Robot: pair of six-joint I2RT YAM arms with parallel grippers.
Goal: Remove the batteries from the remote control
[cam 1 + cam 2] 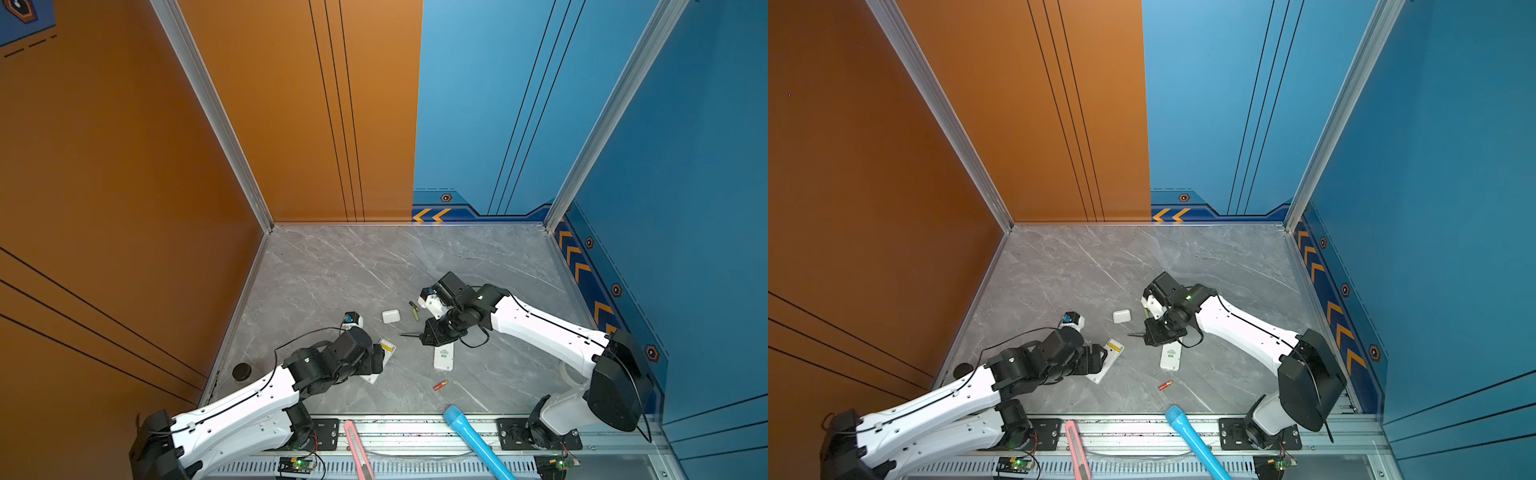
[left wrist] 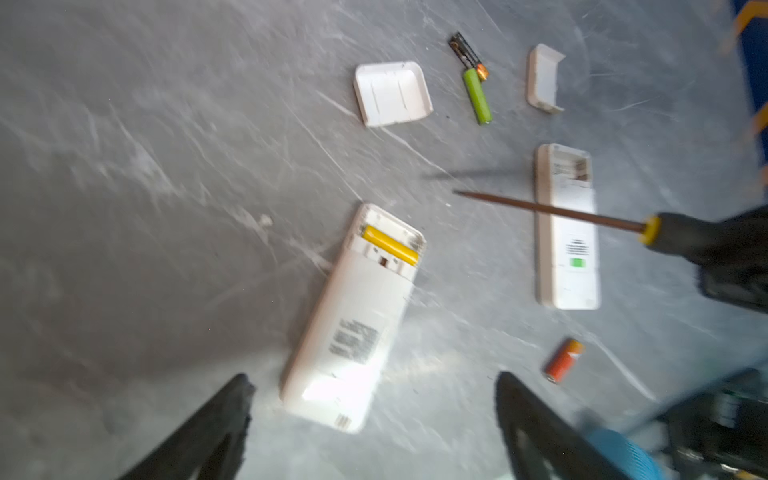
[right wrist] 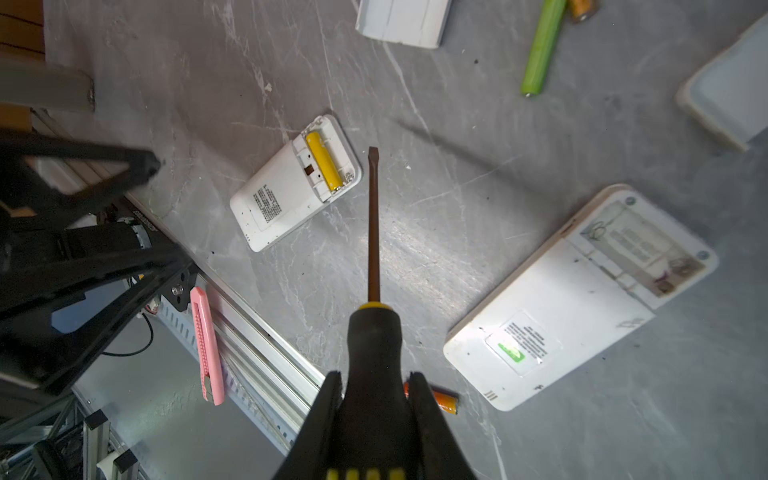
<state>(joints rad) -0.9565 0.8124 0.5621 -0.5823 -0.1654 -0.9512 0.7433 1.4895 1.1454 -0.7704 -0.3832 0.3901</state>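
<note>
In a top view: finds the left pincer (image 1: 377, 360) low over the near end of a white remote (image 1: 389, 353), probably to steady it on the counter (image 1: 332, 270). Places the right pincer (image 1: 431, 336) above a second remote (image 1: 444, 357), with the screwdriver (image 1: 409, 334) jutting toward the first. Counts three cells lying loose: a red-orange battery (image 1: 440, 385) near the front rail, and a green battery (image 1: 415, 314) and black-and-orange battery (image 1: 412, 306) end to end farther back, seemingly touching, beside a detached cover (image 1: 390, 316).

From the left wrist, blurred: shows the black fingers (image 2: 216, 424) spread wide on either side of the remote's end, gripping nothing. Shows the yellow battery (image 2: 390, 246) seated in the open bay, with an empty slot alongside.

From the right wrist: shows the right pincer clamped tight on the screwdriver's black handle, flat tip in the air just beside that bay, presumably held so to lever out the yellow cell. Reveals the second remote's bay empty. Suggests one battery left to unload.
</note>
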